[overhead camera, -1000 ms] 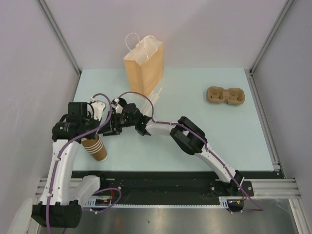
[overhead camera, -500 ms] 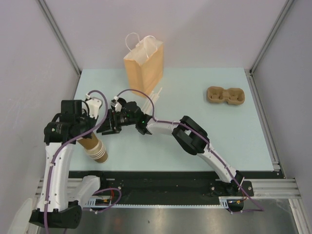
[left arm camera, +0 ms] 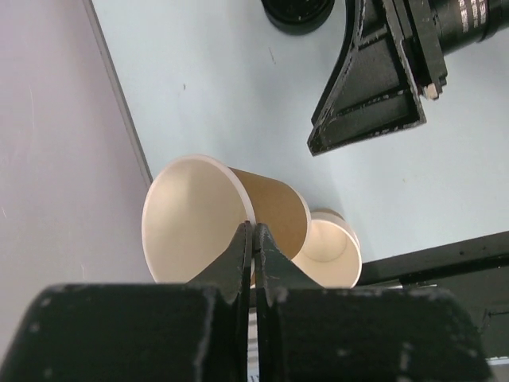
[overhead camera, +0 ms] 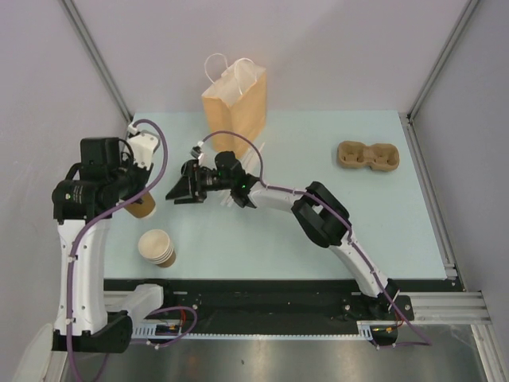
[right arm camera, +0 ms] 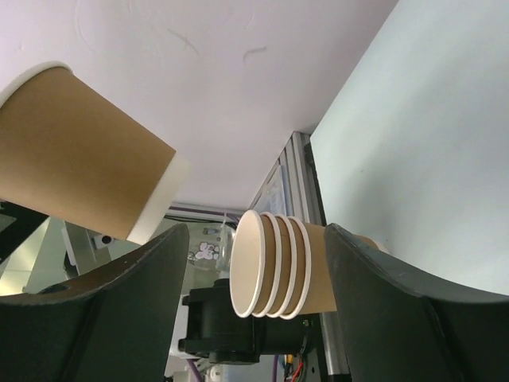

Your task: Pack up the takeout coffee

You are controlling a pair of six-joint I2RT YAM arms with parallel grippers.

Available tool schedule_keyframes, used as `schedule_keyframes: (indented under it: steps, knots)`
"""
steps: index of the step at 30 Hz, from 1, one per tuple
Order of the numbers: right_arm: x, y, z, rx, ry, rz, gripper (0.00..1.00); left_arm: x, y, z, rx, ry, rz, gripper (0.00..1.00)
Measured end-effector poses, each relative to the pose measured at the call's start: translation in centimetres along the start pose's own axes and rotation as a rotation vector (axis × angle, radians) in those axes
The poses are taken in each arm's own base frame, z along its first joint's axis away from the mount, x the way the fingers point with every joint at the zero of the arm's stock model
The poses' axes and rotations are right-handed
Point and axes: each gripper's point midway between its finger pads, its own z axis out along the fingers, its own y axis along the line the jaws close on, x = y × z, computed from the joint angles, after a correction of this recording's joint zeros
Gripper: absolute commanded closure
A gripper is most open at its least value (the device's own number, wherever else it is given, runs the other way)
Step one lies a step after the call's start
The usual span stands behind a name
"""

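Left wrist view, left end effector (left arm camera: pixel 253 232) pinched shut on paper cup (left arm camera: pixel 274 208) rim, right end effector (right arm camera: pixel 254 239) spread wide, empty

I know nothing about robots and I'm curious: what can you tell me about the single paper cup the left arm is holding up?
The cup is tan kraft paper outside and pale cream inside, with a rolled rim and no lid. It looks empty. It hangs in the air, tipped on its side. The left gripper is shut on its wall at the rim, one finger inside and one outside. Nothing else touches it. The stack stands apart.
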Motion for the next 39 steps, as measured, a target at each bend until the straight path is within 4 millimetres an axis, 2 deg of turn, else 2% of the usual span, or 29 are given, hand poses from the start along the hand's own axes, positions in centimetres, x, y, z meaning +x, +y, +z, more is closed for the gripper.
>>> schedule_keyframes:
  steps: [3, 6, 8, 11, 13, 18, 20, 22, 26, 28, 31, 34, 36, 39]
  knots:
    - [-1.9, 0.4, -1.6, 0.005, -0.024, -0.002, 0.25, -1.5, -0.2, -0.1, 0.027, -0.032, 0.031, 1.0]
    - [-4.2, 1.3, -4.1, 0.01, -0.054, -0.013, 0.26, -2.6, -1.3, 0.3, 0.076, -0.054, 0.087, 1.0]
    - [-5.5, 2.0, -6.5, 0.019, -0.071, -0.029, 0.26, -3.5, -2.5, 0.8, 0.117, -0.071, 0.139, 1.0]
    - [-8.0, 2.7, -11.4, 0.038, -0.106, -0.059, 0.25, -5.3, -5.1, 1.7, 0.192, -0.115, 0.23, 1.0]
    - [-9.6, 2.5, -15.2, 0.063, -0.132, -0.066, 0.23, -6.1, -7.3, 2.5, 0.247, -0.14, 0.292, 1.0]
    - [-12.7, 0.4, -25.0, 0.213, -0.215, -0.091, 0.17, -6.6, -14.9, 5.1, 0.399, -0.171, 0.484, 1.0]
    - [-13.4, 0.0, -29.1, 0.279, -0.25, -0.093, 0.12, -6.5, -18.2, 6.5, 0.454, -0.17, 0.558, 1.0]
    - [-14.0, -0.2, -32.6, 0.339, -0.286, -0.098, 0.01, -6.7, -20.9, 7.9, 0.488, -0.178, 0.614, 1.0]
    - [-14.4, 0.6, -39.8, 0.449, -0.358, -0.121, 0.0, -7.8, -25.6, 11.0, 0.529, -0.214, 0.684, 1.0]
    - [-14.3, 0.9, -43.3, 0.502, -0.397, -0.128, 0.0, -9.0, -27.3, 12.7, 0.529, -0.252, 0.693, 1.0]
    - [-13.8, 0.7, -47.3, 0.567, -0.437, -0.121, 0.0, -10.4, -29.1, 14.5, 0.525, -0.297, 0.694, 1.0]
    - [-12.7, 0.0, -49.7, 0.615, -0.448, -0.09, 0.0, -11.1, -31.0, 16.4, 0.521, -0.32, 0.704, 1.0]
    - [-11.9, -0.6, -50.2, 0.631, -0.44, -0.068, 0.0, -11.1, -32.3, 17.5, 0.52, -0.327, 0.715, 1.0]
    - [-10.8, -1.3, -50.4, 0.644, -0.419, -0.034, 0.0, -10.8, -34.2, 17.8, 0.536, -0.341, 0.741, 1.0]
